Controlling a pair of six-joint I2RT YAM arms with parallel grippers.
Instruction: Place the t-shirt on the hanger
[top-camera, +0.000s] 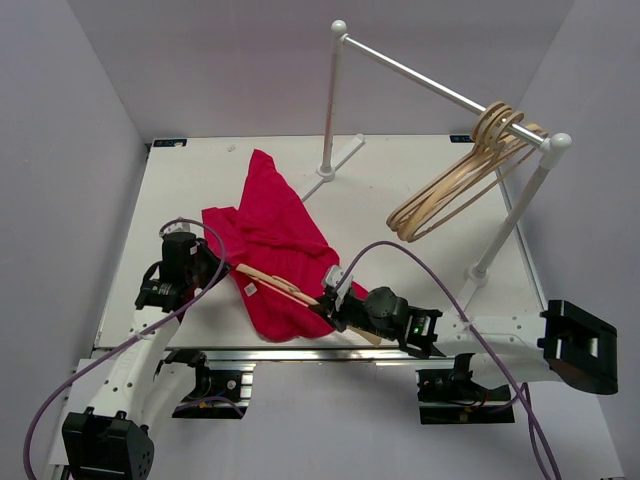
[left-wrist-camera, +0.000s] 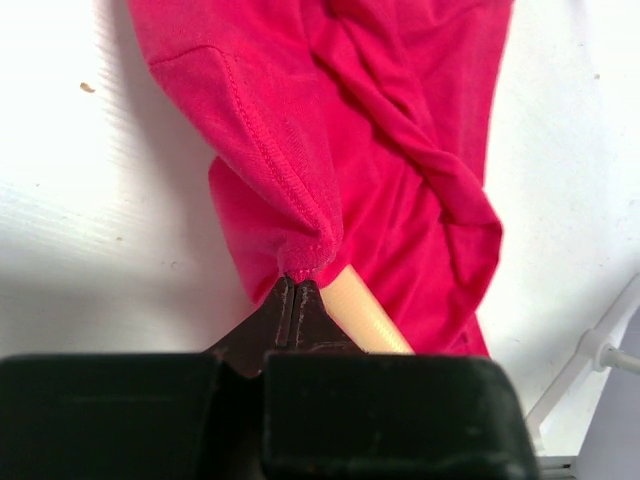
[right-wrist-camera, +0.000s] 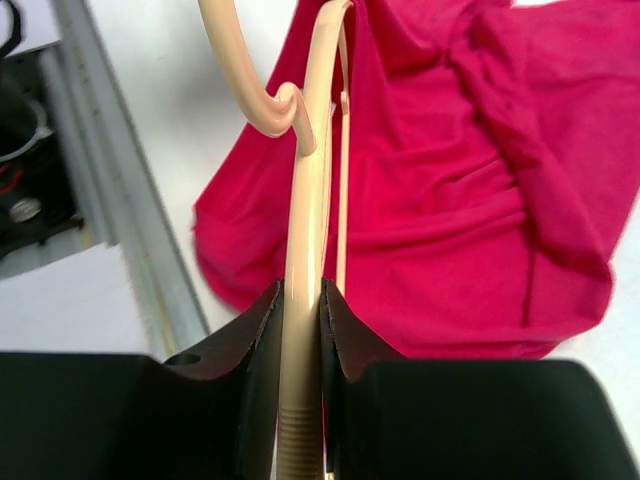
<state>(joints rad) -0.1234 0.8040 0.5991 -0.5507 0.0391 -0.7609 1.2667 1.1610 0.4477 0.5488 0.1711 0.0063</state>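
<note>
My right fingers (right-wrist-camera: 262, 335) are clamped on the hanger (right-wrist-camera: 305, 200), so it is held up in the air above the tabletop (top-camera: 420, 230). My left fingers (left-wrist-camera: 284, 312) are closed on a hem, I think to pull the cloth over the hanger's end.

No writing can be read anywhere. The small white label (top-camera: 243, 288) on the crimson cloth t-shirt (top-camera: 270, 230) is too tiny to make out.
</note>
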